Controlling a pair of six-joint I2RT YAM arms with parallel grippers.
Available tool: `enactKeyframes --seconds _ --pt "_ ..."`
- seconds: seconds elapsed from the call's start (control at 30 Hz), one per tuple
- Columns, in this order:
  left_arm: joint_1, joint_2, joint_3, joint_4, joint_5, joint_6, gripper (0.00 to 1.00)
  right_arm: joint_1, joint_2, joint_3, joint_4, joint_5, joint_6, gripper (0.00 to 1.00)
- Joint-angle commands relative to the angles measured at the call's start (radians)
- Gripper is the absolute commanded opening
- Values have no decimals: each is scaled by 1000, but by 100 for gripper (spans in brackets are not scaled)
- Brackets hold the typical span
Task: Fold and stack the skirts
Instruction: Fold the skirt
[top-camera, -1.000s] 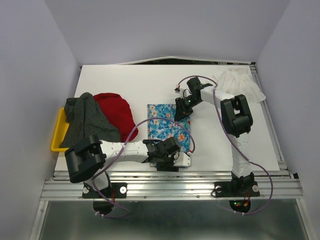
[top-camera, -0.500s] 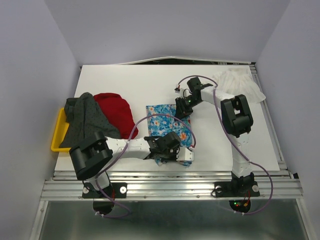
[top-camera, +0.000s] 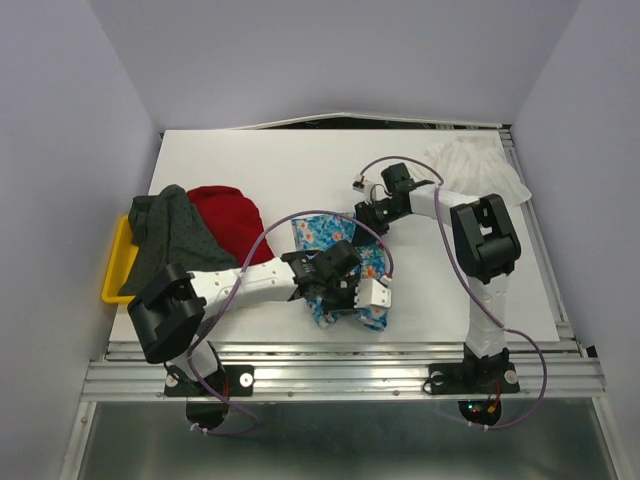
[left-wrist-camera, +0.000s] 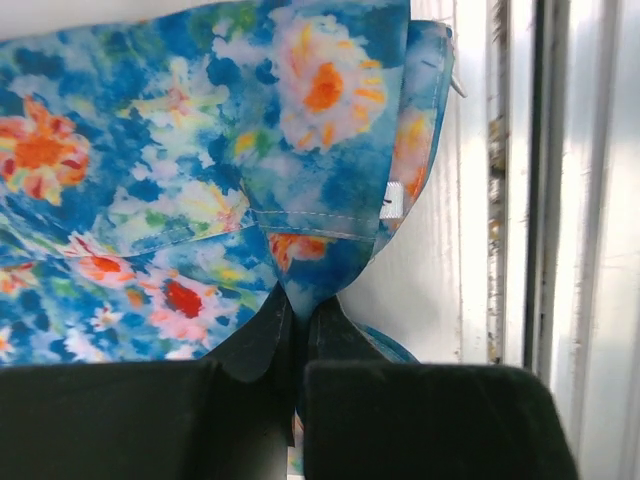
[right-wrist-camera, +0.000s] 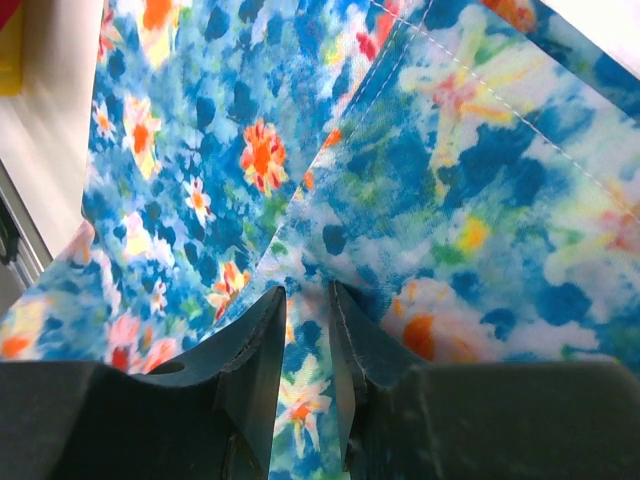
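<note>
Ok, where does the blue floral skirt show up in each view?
Top external: blue floral skirt mid-table toward the near edge, both arms on it.
Left wrist: skirt fills the upper left, a fold pinched by the left end effector.
Right wrist: skirt fills most of the frame, under the right end effector's parted fingers.
Shared landmark: the white table.

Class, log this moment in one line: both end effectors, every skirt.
left end effector: shut on floral skirt; right end effector: slightly open on floral skirt; red skirt, grey skirt: left side; white skirt: far right
</note>
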Motion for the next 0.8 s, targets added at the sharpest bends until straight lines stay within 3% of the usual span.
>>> enactKeyframes --seconds 0.0,0.27,0.5,0.77 --pt "35 -60 97 -122 192 -70 0 -11 95 -146 -39 283 -130 31" --pt "113 0 207 -174 195 -7 0 -11 70 -177 -32 260 -150 31" --pt "164 18 189 -122 175 2 0 -2 55 -186 -34 265 -165 32" --pt "138 11 119 -168 270 52 0 -2 -33 -76 -104 201 -121 34"
